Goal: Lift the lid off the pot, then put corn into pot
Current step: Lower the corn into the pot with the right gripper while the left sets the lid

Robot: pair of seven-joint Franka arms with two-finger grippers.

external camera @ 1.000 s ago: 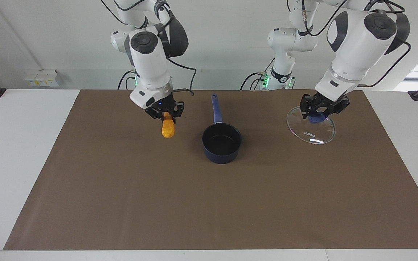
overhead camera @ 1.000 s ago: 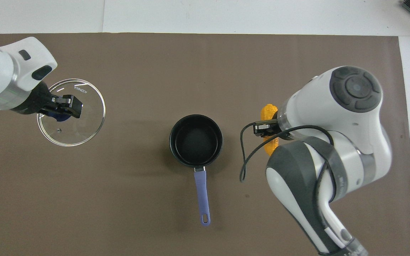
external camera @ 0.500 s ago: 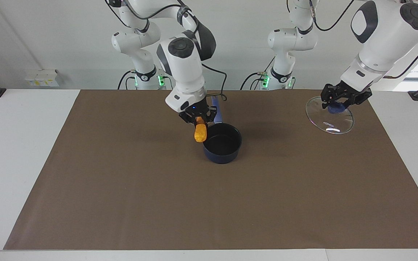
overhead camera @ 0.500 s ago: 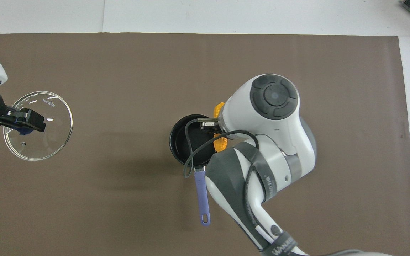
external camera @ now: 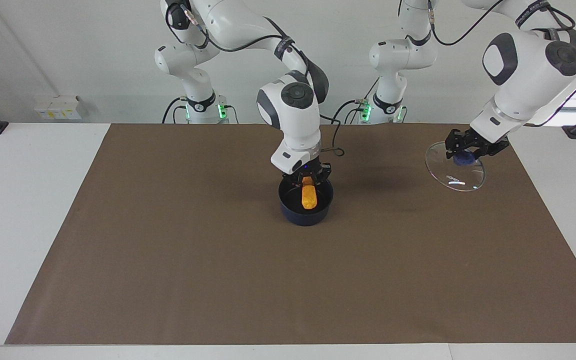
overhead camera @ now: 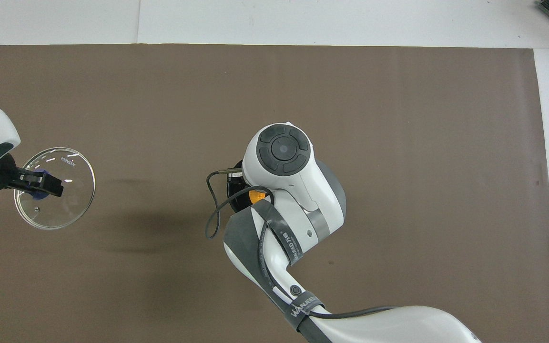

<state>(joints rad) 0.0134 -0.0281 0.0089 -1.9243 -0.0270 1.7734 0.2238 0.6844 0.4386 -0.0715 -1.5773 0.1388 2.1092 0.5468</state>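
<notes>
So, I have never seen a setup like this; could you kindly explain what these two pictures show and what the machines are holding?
These are two robot arms at a table covered by a brown mat. One picture looks at them from across the table, so the arms stand at its top; the other looks down from above the robots' own end.

The right gripper hangs over the small dark blue pot in the middle of the mat, jaws shut on an orange-yellow corn cob that dangles into the pot's opening. From above, that arm hides most of the pot.

The left gripper is over the mat toward the left arm's end, holding the glass lid by its blue knob, tilted.
</notes>
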